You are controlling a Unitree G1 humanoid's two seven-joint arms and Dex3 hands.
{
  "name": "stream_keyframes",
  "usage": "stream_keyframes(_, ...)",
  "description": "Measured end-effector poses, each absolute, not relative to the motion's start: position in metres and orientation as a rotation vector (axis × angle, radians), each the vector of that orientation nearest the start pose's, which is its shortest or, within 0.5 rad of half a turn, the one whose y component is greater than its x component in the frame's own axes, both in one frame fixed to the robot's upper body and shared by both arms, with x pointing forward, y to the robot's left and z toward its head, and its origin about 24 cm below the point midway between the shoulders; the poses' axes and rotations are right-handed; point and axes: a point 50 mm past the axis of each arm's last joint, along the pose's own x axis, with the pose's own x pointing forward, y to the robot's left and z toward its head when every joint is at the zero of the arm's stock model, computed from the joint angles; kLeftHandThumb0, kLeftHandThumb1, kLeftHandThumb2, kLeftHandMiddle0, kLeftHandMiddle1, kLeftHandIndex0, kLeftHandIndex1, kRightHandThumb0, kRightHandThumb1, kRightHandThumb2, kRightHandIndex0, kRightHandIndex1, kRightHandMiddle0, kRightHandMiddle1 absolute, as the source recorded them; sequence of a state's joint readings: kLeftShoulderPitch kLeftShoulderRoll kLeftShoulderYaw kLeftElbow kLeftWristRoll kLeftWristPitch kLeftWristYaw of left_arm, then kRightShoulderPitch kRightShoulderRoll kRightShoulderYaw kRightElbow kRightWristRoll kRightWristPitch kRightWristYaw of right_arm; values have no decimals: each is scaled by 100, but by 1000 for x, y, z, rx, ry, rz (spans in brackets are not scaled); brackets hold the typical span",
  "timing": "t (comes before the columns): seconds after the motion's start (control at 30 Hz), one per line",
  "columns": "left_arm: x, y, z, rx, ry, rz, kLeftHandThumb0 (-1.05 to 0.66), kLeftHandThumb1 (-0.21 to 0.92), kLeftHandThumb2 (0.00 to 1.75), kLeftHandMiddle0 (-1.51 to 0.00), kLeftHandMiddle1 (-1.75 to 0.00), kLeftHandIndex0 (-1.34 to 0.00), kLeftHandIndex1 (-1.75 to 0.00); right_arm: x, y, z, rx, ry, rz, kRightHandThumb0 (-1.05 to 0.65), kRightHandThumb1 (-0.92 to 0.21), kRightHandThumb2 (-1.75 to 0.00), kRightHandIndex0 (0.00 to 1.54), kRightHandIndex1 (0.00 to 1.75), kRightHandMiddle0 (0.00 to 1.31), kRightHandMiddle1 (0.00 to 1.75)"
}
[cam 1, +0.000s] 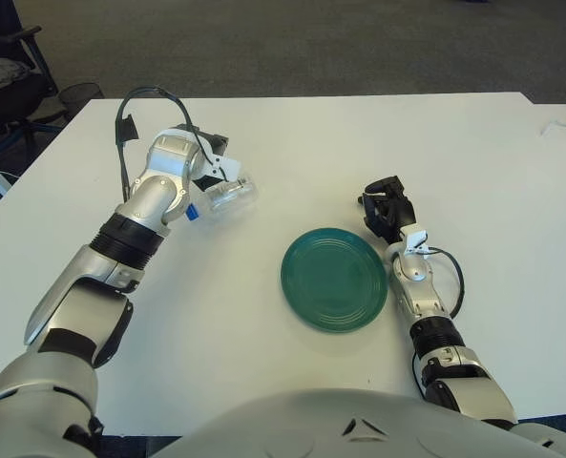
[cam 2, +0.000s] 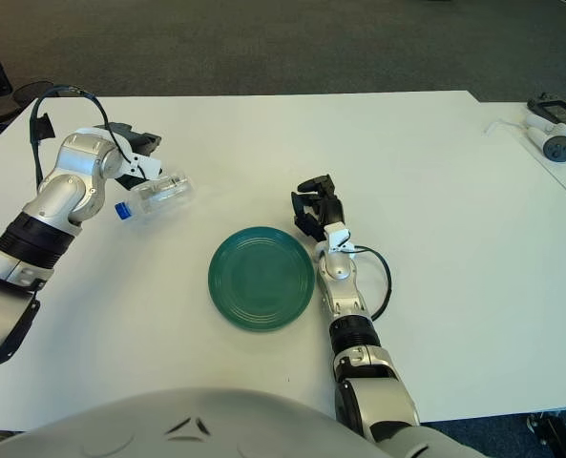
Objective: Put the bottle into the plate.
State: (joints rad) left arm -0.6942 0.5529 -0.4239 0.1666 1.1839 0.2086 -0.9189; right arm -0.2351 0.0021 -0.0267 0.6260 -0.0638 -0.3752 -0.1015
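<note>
Bottle (cam 1: 227, 196) first: we see it clear, with a blue cap (cam 1: 192, 212), lying on its side by the left robot hand (cam 1: 209, 168), whose fingers are spread open, while the cap points toward the robot. We cannot tell whether the bottle touches the desk (cam 1: 292, 143) or hangs just above it. The left robot hand shows over the left part of the desk, well apart from the plate (cam 1: 334, 279), and a black cable (cam 1: 135, 100) loops above its wrist. The plate is dark green and round, lying flat on the white desk near the middle, closer to the robot than the bottle is, with nothing on it. The right robot hand (cam 1: 386, 205) shows just beyond the plate's right edge, its dark fingers curled together and gripping nothing; whether it touches the desk we cannot tell. Its forearm runs back toward the robot along the plate's right side. At the far right, in the right eye view, we make out a small white device (cam 2: 556, 146) with a cord on a neighbouring surface. At the far left of the left eye view, an office chair (cam 1: 10, 72) stands on the carpet beyond the desk's corner.
</note>
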Motion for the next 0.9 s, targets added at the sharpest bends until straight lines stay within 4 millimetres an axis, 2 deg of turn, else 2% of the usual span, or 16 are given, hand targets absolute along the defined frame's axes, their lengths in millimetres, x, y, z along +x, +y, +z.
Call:
stream_keyframes(0.37, 343, 156, 148, 1903, 407, -627, -105, 92, 122, -20, -9, 0, 0, 283, -140, -5, -67, 19, -36, -35, -92, -51, 28, 118, 20, 175)
stream_keyframes(0.9, 344, 153, 153, 1957, 417, -686, -105, 92, 124, -26, -10, 0, 0, 283, -140, -5, -78, 18, -40, -35, -90, -55, 30, 117, 21, 175)
